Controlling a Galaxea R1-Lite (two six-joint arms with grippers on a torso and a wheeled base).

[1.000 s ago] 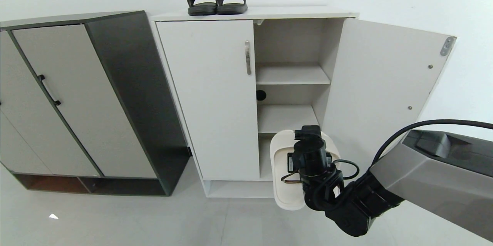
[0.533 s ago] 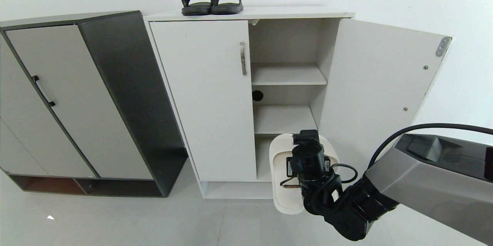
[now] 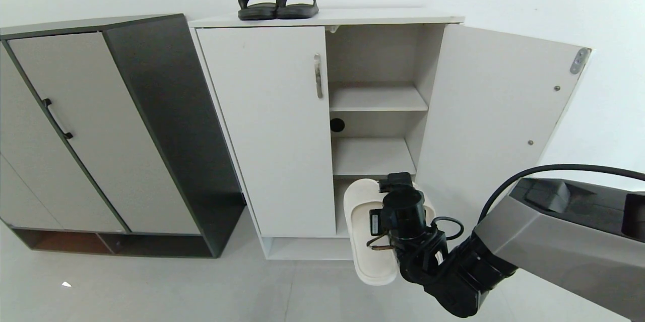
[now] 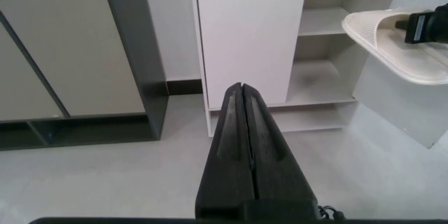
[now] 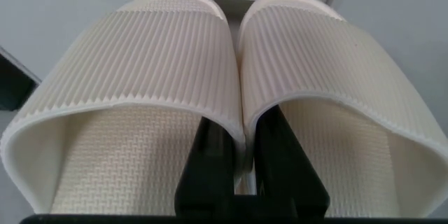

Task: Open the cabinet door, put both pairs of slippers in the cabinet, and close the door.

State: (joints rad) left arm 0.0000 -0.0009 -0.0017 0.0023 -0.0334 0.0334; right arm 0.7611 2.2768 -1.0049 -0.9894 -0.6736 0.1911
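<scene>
Right gripper [image 5: 243,150] pinches the white slippers [image 5: 168,77] by their adjoining inner walls, before the cabinet's [image 3: 262,125] open lower shelf. Left gripper [image 4: 241,112] is closed and empty. Black slippers [image 3: 277,2] sit toward the left of the cabinet top.

I can read no text, number or sign anywhere in these views. A small pale label [image 3: 375,221] sits on the black housing of my right tool [image 5: 246,164], but its print is too small to make out.
</scene>
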